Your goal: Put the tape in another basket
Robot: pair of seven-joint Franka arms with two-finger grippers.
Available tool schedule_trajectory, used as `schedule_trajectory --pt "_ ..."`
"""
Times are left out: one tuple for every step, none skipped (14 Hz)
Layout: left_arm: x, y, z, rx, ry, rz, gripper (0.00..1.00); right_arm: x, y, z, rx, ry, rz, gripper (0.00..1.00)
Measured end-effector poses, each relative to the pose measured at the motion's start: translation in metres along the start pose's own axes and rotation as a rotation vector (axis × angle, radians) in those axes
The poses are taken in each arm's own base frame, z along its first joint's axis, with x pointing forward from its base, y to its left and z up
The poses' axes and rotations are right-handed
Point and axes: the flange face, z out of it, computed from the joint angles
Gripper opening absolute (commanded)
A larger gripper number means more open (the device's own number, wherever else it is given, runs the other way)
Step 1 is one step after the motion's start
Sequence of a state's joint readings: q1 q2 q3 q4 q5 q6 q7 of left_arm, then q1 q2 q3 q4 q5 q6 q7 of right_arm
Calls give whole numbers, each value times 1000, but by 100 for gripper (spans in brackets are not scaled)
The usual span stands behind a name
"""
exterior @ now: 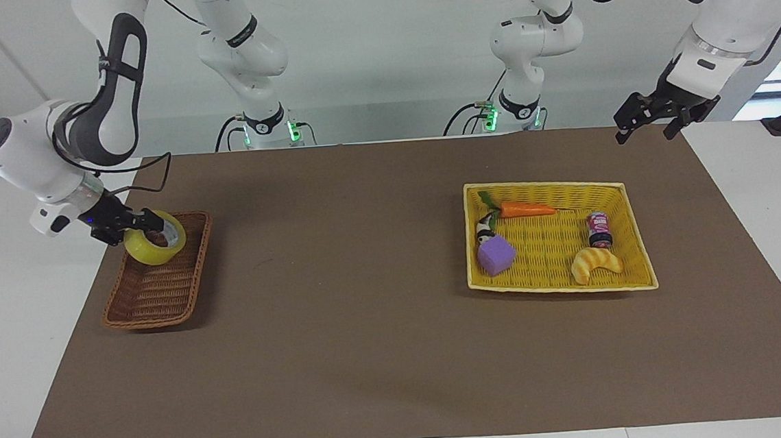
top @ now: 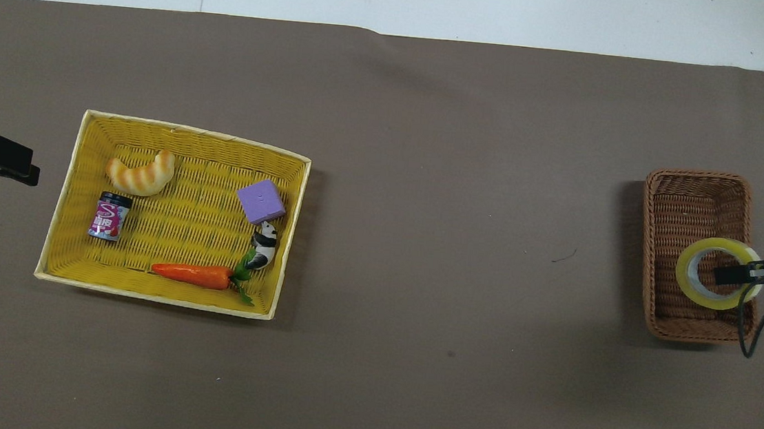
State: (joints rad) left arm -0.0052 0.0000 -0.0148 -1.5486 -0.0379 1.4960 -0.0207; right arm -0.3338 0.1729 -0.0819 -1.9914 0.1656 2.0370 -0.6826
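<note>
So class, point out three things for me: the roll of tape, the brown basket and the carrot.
tape [exterior: 147,248]: facing view, the yellow outer band of the roll.
brown basket [exterior: 151,301]: facing view, bare woven floor, the end farther from the robots.
carrot [top: 191,274]: overhead view, middle of the orange body.

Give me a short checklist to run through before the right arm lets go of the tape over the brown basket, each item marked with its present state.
1. Right gripper shut on the tape, gripping its wall: ok.
2. Tape over the brown basket, at the end nearer the robots, mostly inside the rim in the overhead view: ok.
3. Tape resting on the basket floor: cannot tell; in the facing view it sits at about rim height.
4. Basket floor bare under the tape: ok.
5. Left gripper open, waiting in the air by the yellow basket, out of the way: ok.
6. Right arm's cable clear of the basket rim: cannot tell; it loops close over one corner.
</note>
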Motion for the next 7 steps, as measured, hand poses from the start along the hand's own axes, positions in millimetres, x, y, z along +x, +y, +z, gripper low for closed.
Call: schedule_trajectory --pt "1 -1 -1 3 8 0 100 0 3 2 -2 1 -10 0" --pt "1 -1 -1 15 10 2 100 0 3 2 -3 2 -16 0" --pt "1 -2 -1 33 11 4 100 2 2 0 -5 4 -19 0" --pt "1 -2 -1 42 11 6 100 3 1 -1 -6 7 -22 0" --pt "1 -2 -1 46 11 7 100 4 0 -2 -7 8 -26 0" --pt "1 -2 -1 47 11 7 100 6 -1 -2 -8 9 -30 0" --pt "1 -2 -1 47 11 7 100 7 -3 -2 -6 8 -33 0"
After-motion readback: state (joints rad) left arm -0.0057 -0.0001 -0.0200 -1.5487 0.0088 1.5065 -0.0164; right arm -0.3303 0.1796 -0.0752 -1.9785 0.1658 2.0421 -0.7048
